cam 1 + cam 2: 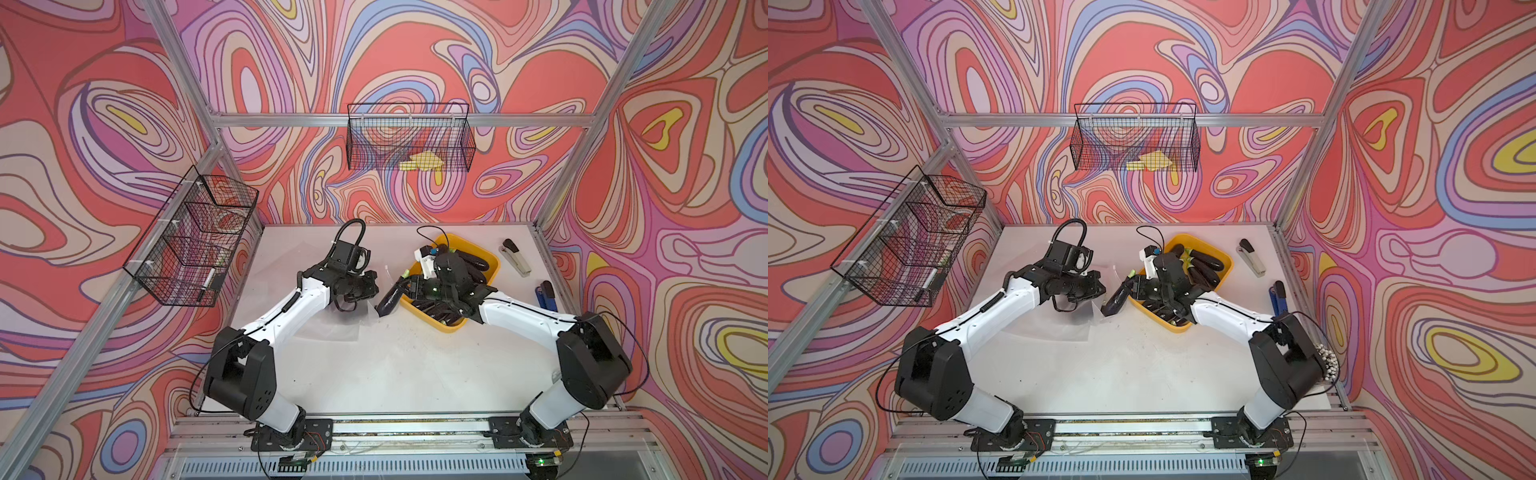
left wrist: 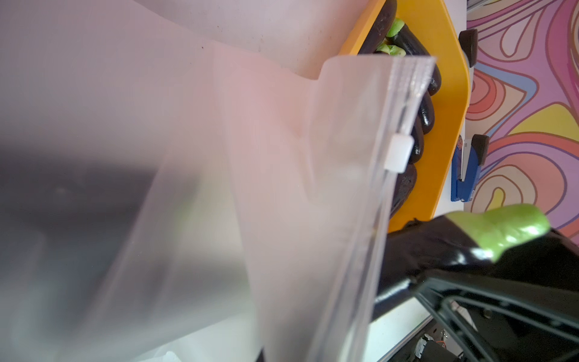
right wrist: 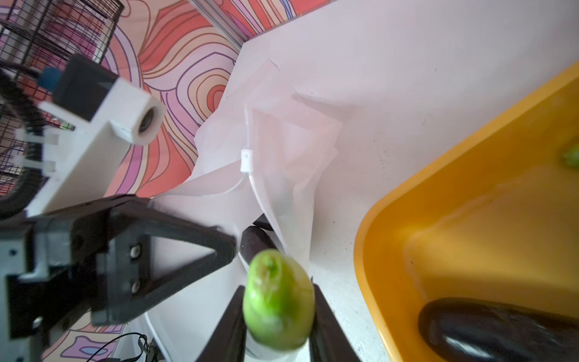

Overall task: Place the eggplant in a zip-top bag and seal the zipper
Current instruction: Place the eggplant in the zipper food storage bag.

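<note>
- My right end effector (image 3: 278,287) is pinching the eggplant (image 1: 388,300) by its green stem end, one finger on either side.
- In both top views the eggplant hangs above the table (image 1: 395,374), with its dark body slanting toward 7 o'clock, just off the 9 o'clock side of the yellow tray (image 1: 492,259).
- My left end effector (image 1: 371,286) is pressed together on the zip-top bag (image 2: 282,156) and sits just beside the eggplant, at its 10 o'clock.
- The eggplant's dark tip is at the bag's edge; I cannot tell whether it is inside.
</note>
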Controlling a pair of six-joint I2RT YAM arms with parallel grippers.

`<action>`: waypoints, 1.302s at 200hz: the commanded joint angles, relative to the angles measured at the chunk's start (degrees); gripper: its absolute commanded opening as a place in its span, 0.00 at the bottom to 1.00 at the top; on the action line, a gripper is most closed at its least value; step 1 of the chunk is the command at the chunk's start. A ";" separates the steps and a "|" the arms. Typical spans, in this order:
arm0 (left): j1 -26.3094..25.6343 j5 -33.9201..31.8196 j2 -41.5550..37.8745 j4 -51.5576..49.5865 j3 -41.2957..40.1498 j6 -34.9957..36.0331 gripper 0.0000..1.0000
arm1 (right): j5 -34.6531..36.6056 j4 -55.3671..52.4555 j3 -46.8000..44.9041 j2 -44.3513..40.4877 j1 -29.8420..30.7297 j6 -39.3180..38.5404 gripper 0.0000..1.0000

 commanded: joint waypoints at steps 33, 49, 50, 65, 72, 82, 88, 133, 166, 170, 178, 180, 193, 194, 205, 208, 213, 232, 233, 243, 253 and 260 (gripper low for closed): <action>-0.09 2.29 -0.18 -3.66 3.16 -0.94 0.00 | 18.09 23.18 -6.82 0.45 6.34 0.56 0.28; -0.11 2.69 -0.77 -3.61 3.25 -1.59 0.00 | 23.53 22.87 -5.04 2.49 9.49 -2.55 0.28; -0.09 2.72 -0.83 -3.61 3.29 -1.60 0.00 | 23.74 22.83 -4.90 2.60 9.62 -2.79 0.28; -0.09 2.82 -1.47 -3.86 3.72 -2.07 0.00 | 27.70 23.41 -3.89 4.63 12.11 -5.07 0.28; -0.09 2.65 -1.59 -4.23 4.13 -2.11 0.00 | 28.46 24.56 -3.80 5.49 13.06 -5.69 0.28; 0.03 2.26 -1.76 -4.91 4.65 -2.12 0.00 | 27.11 24.64 -3.12 6.68 13.63 -4.95 0.28; 0.25 2.41 -1.92 -4.97 4.70 -2.36 0.00 | 26.31 24.44 -2.80 7.07 14.01 -4.25 0.28; 2.91 3.42 -2.91 -4.56 5.72 -2.72 0.00 | 18.68 14.07 1.35 6.95 14.23 -0.60 0.51; 2.85 2.98 -2.30 -6.38 6.40 -0.27 0.00 | 14.88 5.94 4.79 3.07 10.21 -0.21 0.65; 2.87 2.86 -2.29 -6.38 6.17 -0.23 0.00 | 14.90 4.57 5.53 2.59 9.69 -0.18 0.66; 2.91 2.73 -2.29 -6.21 5.43 -0.10 0.00 | 15.17 1.49 6.95 1.59 8.77 -0.80 0.68; 2.87 2.67 -2.31 -6.07 5.31 -0.08 0.00 | 15.21 0.90 7.33 1.33 8.61 -1.00 0.68; 2.90 2.51 -2.21 -5.80 4.43 -0.13 0.00 | 16.14 -3.25 9.25 -0.17 7.60 -2.68 0.68; 2.82 2.49 -2.25 -5.74 4.41 -0.13 0.00 | 16.18 -3.37 9.23 -0.32 7.53 -2.77 0.68; 2.76 2.55 -2.00 -5.35 3.83 -0.21 0.00 | 16.06 -3.97 9.27 -1.38 6.66 -3.13 0.68; 2.72 2.51 -1.88 -5.33 3.74 -0.16 0.00 | 15.98 -4.26 9.30 -1.60 6.37 -3.12 0.67; 2.68 2.60 -1.78 -5.24 3.65 -0.20 0.00 | 15.82 -4.83 9.38 -1.78 5.98 -3.07 0.66; 2.22 2.21 -1.76 -5.24 3.51 0.43 0.00 | 16.11 -6.38 8.91 -1.44 4.65 -3.77 0.61; 2.17 2.16 -1.76 -5.24 3.51 0.50 0.00 | 15.90 -6.39 8.88 -1.39 4.57 -3.89 0.61; 1.37 0.86 -1.79 -5.96 3.81 1.27 0.00 | 13.55 -5.89 8.69 -0.20 3.64 -4.78 0.58; 0.15 -1.22 -1.56 -7.20 4.12 2.16 0.00 | 10.64 -5.52 9.29 1.38 3.25 -6.35 0.54; -0.65 -2.01 -1.44 -7.71 3.98 2.52 0.00 | 8.27 -5.43 10.22 2.56 3.13 -7.56 0.51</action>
